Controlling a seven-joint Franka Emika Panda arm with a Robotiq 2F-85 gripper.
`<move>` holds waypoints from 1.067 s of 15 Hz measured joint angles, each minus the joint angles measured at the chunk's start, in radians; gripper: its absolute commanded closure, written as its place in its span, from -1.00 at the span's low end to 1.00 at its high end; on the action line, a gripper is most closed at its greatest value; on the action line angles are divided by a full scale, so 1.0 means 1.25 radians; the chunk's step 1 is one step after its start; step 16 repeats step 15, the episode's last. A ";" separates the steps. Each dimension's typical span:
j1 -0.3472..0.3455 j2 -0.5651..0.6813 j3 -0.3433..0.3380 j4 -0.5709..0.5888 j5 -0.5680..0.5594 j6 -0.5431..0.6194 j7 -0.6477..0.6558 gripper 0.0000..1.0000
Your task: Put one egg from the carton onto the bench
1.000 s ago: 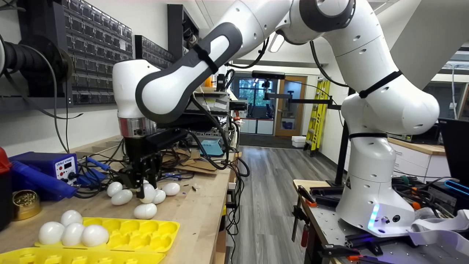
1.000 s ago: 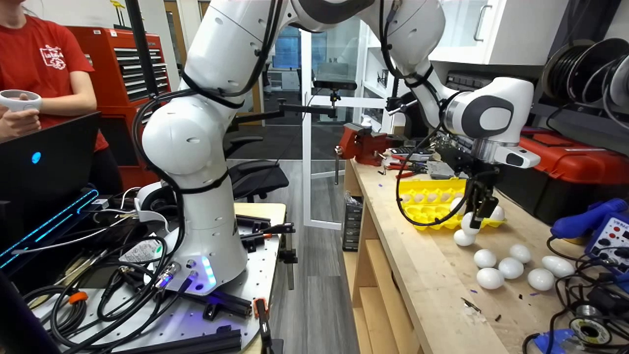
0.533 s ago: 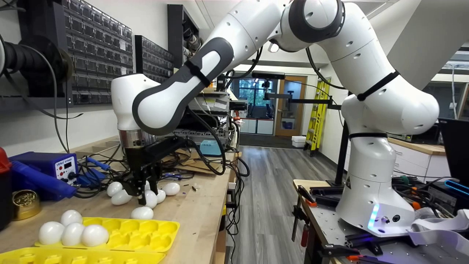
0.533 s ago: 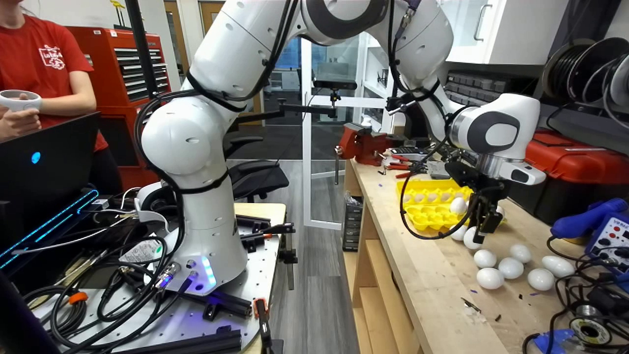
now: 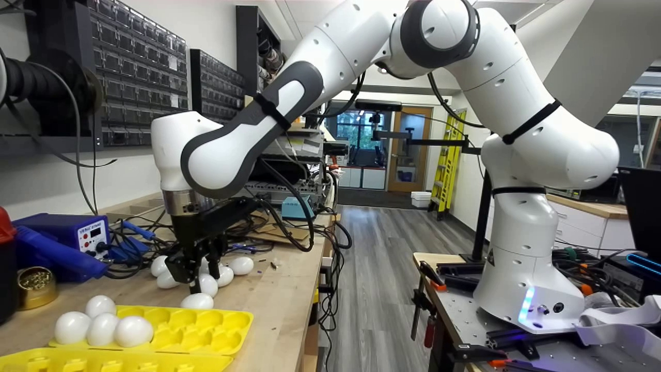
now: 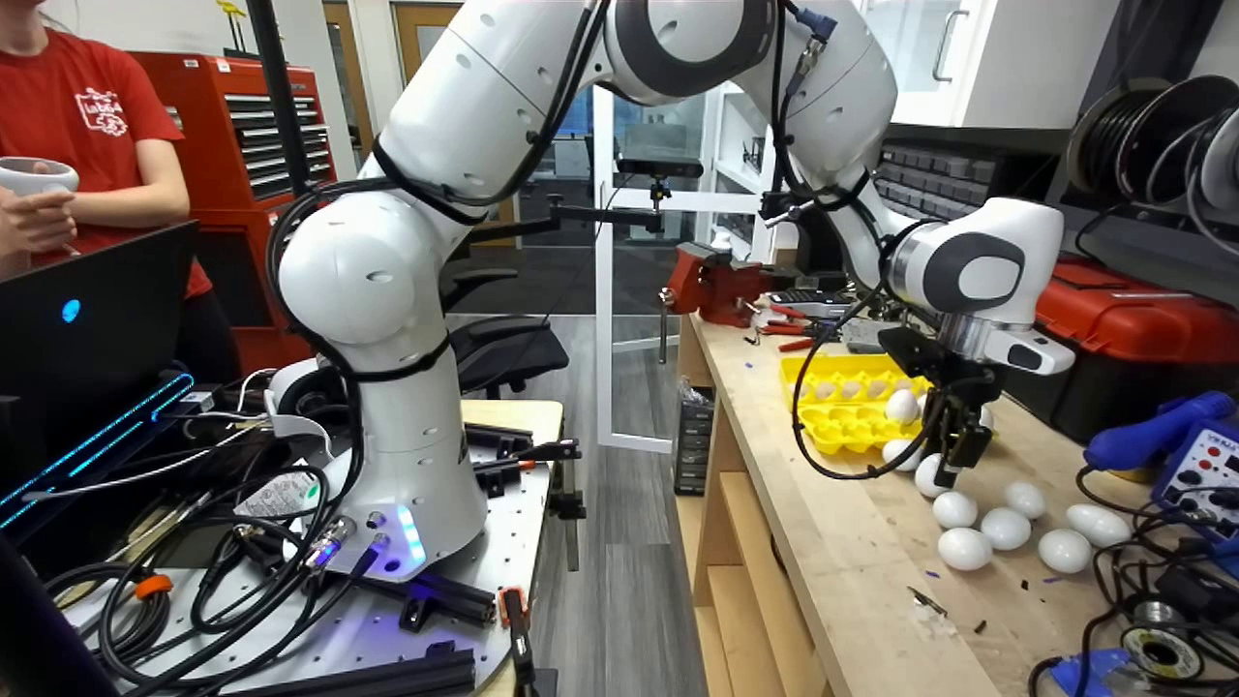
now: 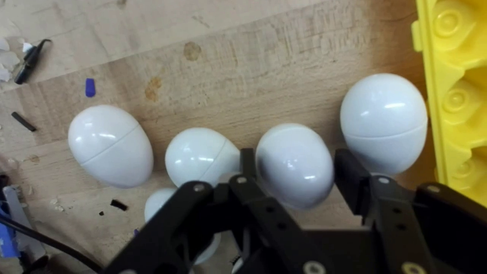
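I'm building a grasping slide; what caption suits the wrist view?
One white egg between the open jaws, more eggs on the bench, yellow carton at the right edge.

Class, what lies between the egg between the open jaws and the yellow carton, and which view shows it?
The wrist view shows one gripper finger, then another white egg resting on the bench, between the released egg and the carton.
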 measured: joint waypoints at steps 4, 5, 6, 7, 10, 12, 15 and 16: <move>0.002 -0.003 0.000 0.009 0.000 0.002 0.000 -1.00; 0.003 -0.007 0.000 0.010 0.000 0.003 0.000 -1.00; 0.004 -0.011 0.000 0.010 -0.001 0.004 0.000 -1.00; 0.004 -0.018 0.000 0.010 -0.002 0.006 0.000 -1.00; 0.007 -0.042 0.000 0.009 -0.004 0.008 0.000 -1.00; 0.009 -0.057 0.000 0.008 -0.006 0.008 0.000 -1.00; 0.010 -0.065 0.001 0.007 -0.006 0.008 0.000 -1.00; 0.010 -0.065 0.001 0.007 -0.006 0.008 0.000 -1.00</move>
